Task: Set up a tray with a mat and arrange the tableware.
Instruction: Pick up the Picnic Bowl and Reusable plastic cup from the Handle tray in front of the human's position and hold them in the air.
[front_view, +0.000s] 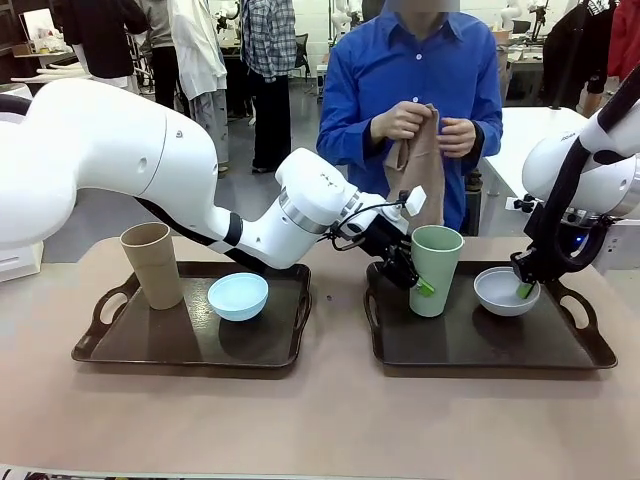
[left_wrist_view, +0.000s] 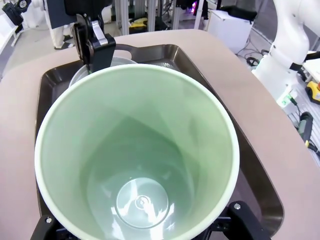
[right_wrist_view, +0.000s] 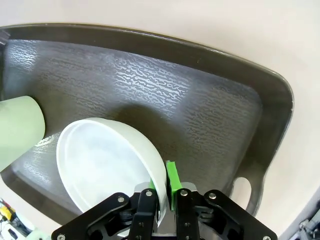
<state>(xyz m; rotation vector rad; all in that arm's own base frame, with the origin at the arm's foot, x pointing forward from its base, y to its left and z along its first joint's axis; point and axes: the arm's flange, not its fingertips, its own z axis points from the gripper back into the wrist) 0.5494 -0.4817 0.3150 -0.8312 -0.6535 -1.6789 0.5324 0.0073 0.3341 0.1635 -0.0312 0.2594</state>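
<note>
The pale green tumbler (front_view: 436, 262) stands upright on the right dark tray (front_view: 480, 345), and my left gripper (front_view: 418, 282) is shut on its side. Looking down from the left wrist, I see into the empty tumbler (left_wrist_view: 140, 165). Beside it on the same tray lies the white bowl (front_view: 505, 291), with my right gripper (front_view: 525, 289) shut on its right rim. The right wrist view shows the rim of that bowl (right_wrist_view: 102, 162) pinched between the fingers (right_wrist_view: 172, 181). The tan tumbler (front_view: 151, 263) and light blue bowl (front_view: 238, 296) stand on the left tray (front_view: 130, 345).
At the far side a person in a blue shirt holds a tan cloth (front_view: 415, 165) in both hands. The trays lie side by side on the tan table (front_view: 330, 420), with a bare strip between them and along the front edge.
</note>
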